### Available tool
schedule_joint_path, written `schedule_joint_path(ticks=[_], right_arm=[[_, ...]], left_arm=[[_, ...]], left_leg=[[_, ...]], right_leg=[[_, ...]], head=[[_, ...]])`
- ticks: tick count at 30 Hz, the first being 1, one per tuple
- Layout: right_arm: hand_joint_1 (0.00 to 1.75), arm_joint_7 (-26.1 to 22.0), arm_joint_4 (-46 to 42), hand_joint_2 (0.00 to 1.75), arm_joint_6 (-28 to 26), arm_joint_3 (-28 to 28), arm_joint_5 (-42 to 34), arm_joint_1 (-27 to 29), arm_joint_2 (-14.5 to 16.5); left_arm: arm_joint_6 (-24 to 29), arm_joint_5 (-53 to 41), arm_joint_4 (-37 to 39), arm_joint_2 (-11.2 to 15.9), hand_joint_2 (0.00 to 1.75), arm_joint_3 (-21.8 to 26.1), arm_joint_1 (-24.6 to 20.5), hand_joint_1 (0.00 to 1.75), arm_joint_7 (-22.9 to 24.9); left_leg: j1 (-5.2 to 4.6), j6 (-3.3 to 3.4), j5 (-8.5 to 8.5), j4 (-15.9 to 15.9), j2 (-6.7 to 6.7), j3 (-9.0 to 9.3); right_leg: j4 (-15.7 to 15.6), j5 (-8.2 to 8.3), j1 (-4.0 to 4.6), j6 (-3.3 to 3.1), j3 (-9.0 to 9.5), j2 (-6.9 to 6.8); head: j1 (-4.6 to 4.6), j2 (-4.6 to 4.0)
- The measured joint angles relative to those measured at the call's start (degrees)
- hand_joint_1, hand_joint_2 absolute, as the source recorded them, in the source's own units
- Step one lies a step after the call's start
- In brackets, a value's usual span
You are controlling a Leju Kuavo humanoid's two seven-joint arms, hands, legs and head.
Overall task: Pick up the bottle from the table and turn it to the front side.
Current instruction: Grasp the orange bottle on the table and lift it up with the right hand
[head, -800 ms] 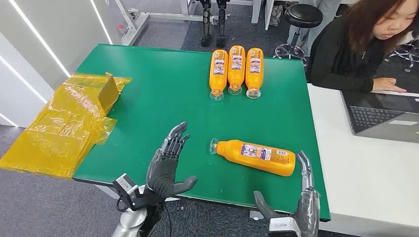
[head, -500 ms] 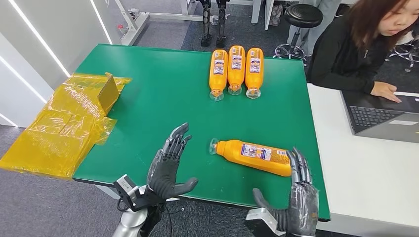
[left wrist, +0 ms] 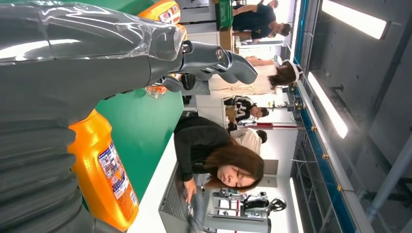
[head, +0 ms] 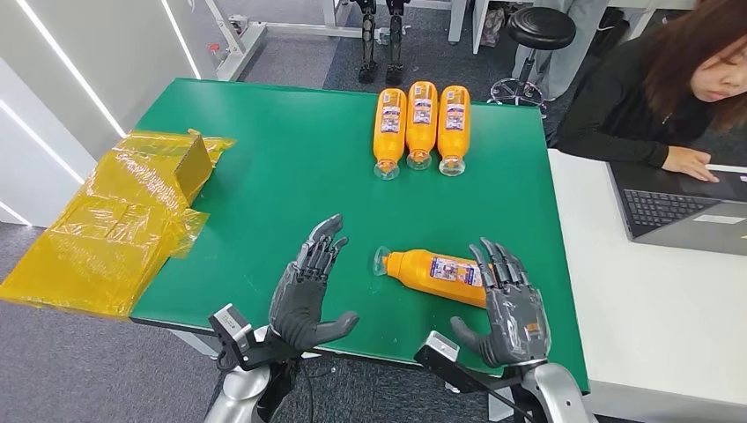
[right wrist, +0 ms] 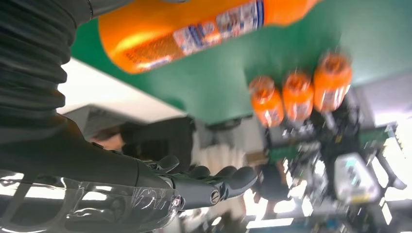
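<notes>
An orange bottle (head: 436, 270) lies on its side near the front of the green table (head: 282, 167), its clear cap toward my left and its label up. It also shows large in the left wrist view (left wrist: 104, 172) and the right wrist view (right wrist: 194, 26). My right hand (head: 509, 307) hovers over the bottle's base end with spread fingers, holding nothing. To the left of the cap my left hand (head: 308, 286) stands open, palm toward the bottle and a short gap away.
Three more orange bottles (head: 421, 123) lie side by side at the table's far edge. Crumpled yellow plastic wrap (head: 114, 216) hangs off the table's left side. A person (head: 656, 88) sits at a white desk (head: 652, 300) to the right with a laptop (head: 683, 211).
My right hand has come down from above the table's front right edge and moved left over the bottle's base end. The left hand has crept slightly toward the cap. The person leaned right.
</notes>
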Motion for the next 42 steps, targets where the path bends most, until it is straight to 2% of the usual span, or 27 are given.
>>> schedule_joint_path(ticks=[10, 14, 19, 27, 35, 40, 42], right_arm=[[0.0, -5.3, 11.5, 1.75, 17.4, 6.4, -18.7, -17.1, -10.8], [0.0, -5.3, 15.4, 1.75, 25.3, 10.9, -28.4, -25.1, -15.7], [0.0, -3.9, 19.4, 1.75, 30.9, 16.5, -36.8, -33.8, -19.5], [0.0, -2.6, 24.5, 1.75, 33.8, 24.6, -44.0, -40.4, -20.6], [0.0, -2.0, 28.2, 1.75, 34.2, 32.3, -47.9, -43.1, -20.5], [0.0, -1.5, 30.1, 1.75, 29.3, 35.2, -45.8, -40.4, -19.8], [0.87, -1.3, 30.6, 1.75, 26.6, 35.4, -43.8, -38.3, -19.3]], left_arm=[[-0.4, 0.0, 0.2, 0.0, 1.75, 0.0, 0.6, 0.0, 0.0], [-0.7, 0.0, 0.2, 0.2, 1.75, 0.0, 1.2, 0.0, 0.0], [-0.7, 0.0, 0.2, 0.3, 1.75, 0.0, 1.8, 0.0, 0.0], [-0.6, -0.2, 0.2, 0.2, 1.75, 0.0, 1.9, 0.0, 0.0], [-0.6, 0.2, 0.2, 0.2, 1.75, 0.0, 1.7, 0.0, 0.0], [-0.7, 0.9, 0.6, 0.2, 1.75, 0.0, 1.1, 0.0, 0.0], [-0.7, 1.4, 0.9, 0.2, 1.75, 0.0, 0.8, 0.0, 0.0]], left_leg=[[-0.01, 0.01, 0.04, 0.0, -0.02, -0.03], [-0.02, 0.01, 0.04, 0.0, -0.03, -0.04], [-0.01, 0.01, 0.04, 0.0, -0.05, -0.04], [0.0, 0.01, 0.04, 0.0, -0.1, -0.04], [-0.01, 0.01, 0.04, 0.0, -0.13, -0.05], [0.0, 0.01, 0.04, 0.0, -0.17, -0.04], [0.0, 0.01, 0.03, 0.0, -0.17, -0.04]], right_leg=[[0.0, 0.03, -0.01, 0.02, 0.0, -0.02], [0.0, 0.04, -0.02, 0.03, -0.01, -0.02], [0.0, 0.04, -0.01, 0.03, -0.02, -0.04], [0.0, 0.03, 0.0, 0.03, -0.03, -0.06], [0.0, 0.03, 0.0, 0.03, -0.03, -0.08], [0.0, 0.03, 0.0, 0.03, -0.02, -0.13], [0.0, 0.02, 0.01, 0.03, -0.02, -0.13]], head=[[0.01, 0.0], [0.0, 0.0], [-0.01, 0.0], [-0.01, 0.0], [-0.01, 0.0], [-0.01, 0.0], [-0.01, 0.0]])
